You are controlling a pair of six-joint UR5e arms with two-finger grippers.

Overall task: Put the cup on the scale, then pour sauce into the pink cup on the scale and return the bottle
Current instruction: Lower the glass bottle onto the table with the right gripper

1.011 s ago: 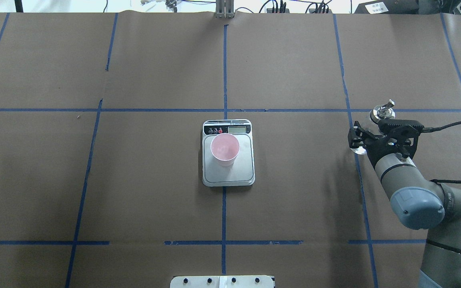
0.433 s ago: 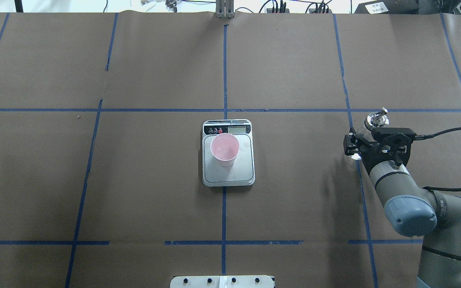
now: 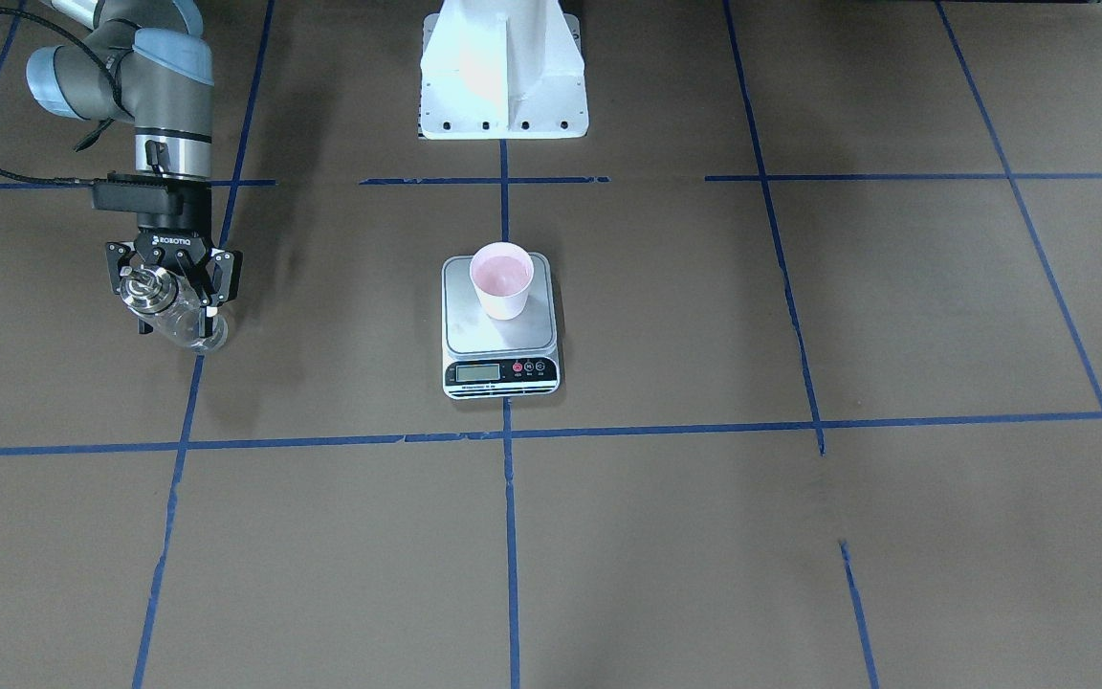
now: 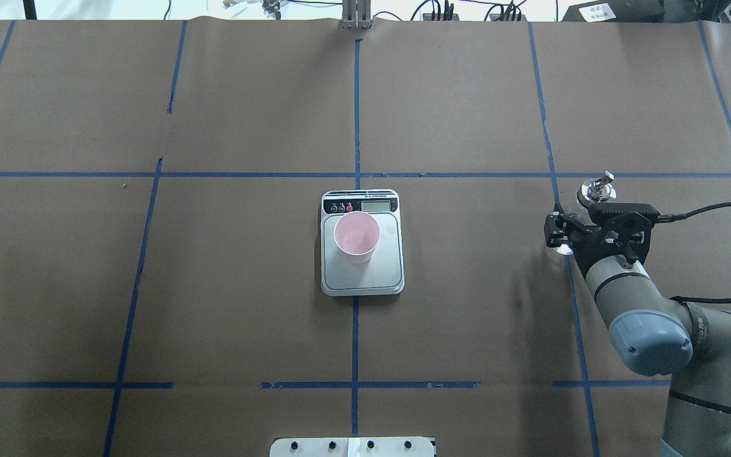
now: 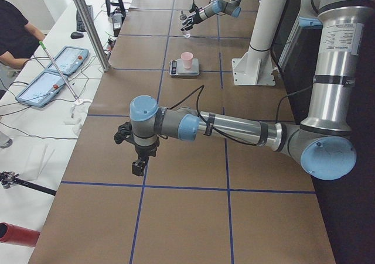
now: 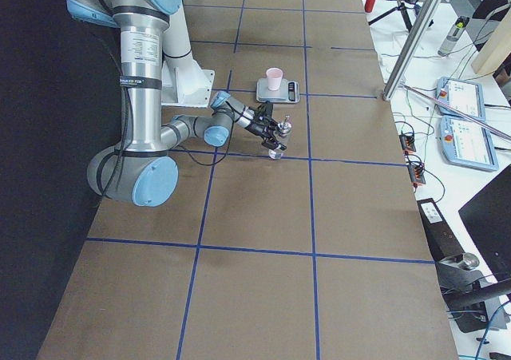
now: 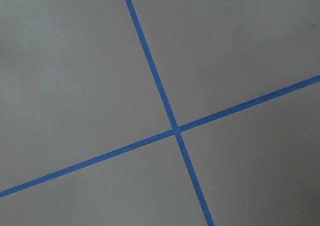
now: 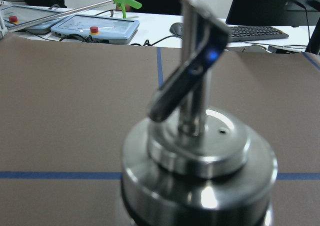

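Note:
The pale pink cup stands upright on the steel platform of the scale at the table's middle; both also show in the front view, cup and scale. My right gripper is at the table's right, shut on the clear glass bottle, whose silver cap and spout point up. In the front view the gripper grips the bottle low over the table. The cap fills the right wrist view. My left gripper shows only in the left side view; it is empty, but I cannot tell whether it is open or shut.
The white robot base plate sits at the robot's edge of the table. Blue tape lines cross the brown table cover. Tablets and cables lie on a side bench beyond the table's far edge.
Since one second ago my right gripper has shifted a little left and toward the robot with the bottle. In the last half second it has barely moved. Cup and scale are unchanged.

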